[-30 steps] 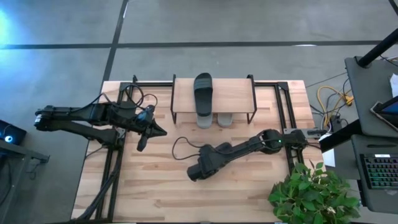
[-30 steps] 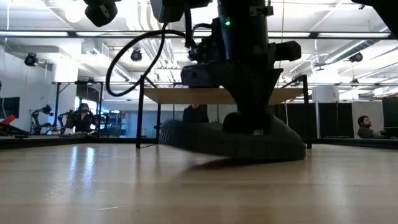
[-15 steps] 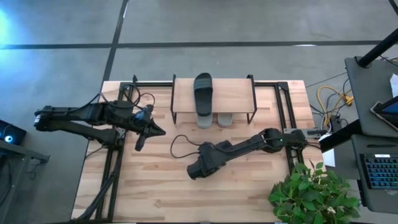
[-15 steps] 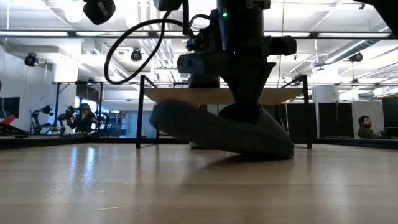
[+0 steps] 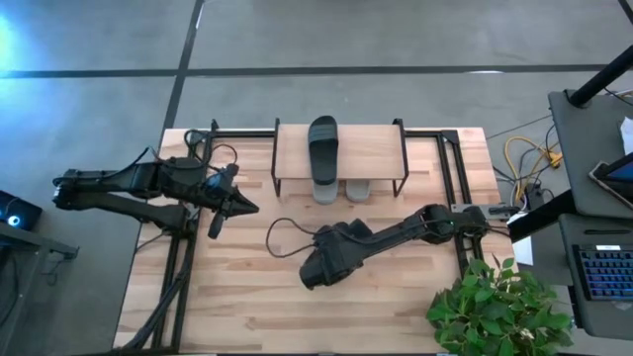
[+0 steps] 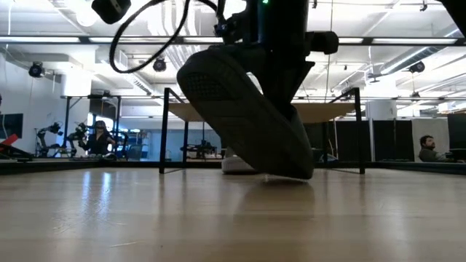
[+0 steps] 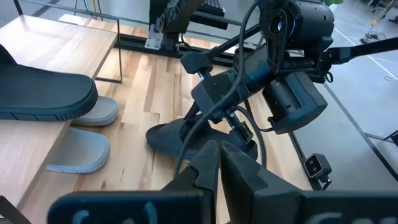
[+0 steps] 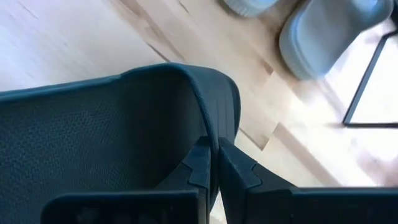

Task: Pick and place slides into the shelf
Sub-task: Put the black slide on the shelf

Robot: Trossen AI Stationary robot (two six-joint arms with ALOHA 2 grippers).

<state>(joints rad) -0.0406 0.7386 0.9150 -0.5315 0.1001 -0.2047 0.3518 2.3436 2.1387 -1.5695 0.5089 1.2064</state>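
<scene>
Low view shows the right gripper [image 6: 273,65] closed on a black slide [image 6: 244,113], tilted with one end just above the table; the shelf [image 5: 339,150] lies beyond it. The left gripper [image 5: 220,211], closed, waits aside.

Grey floor [image 5: 99,99] is lying around the wooden table [image 5: 247,307]. A plant [image 5: 499,302] is standing at its corner, a desk [image 5: 593,148] beside. Ceiling lights [image 6: 408,40] are glowing behind.

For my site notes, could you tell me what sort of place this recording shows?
Probably a robotics lab or workshop: a wooden table on a concrete floor, a keyboard on a side desk, and open ceiling lighting with more equipment behind.
</scene>
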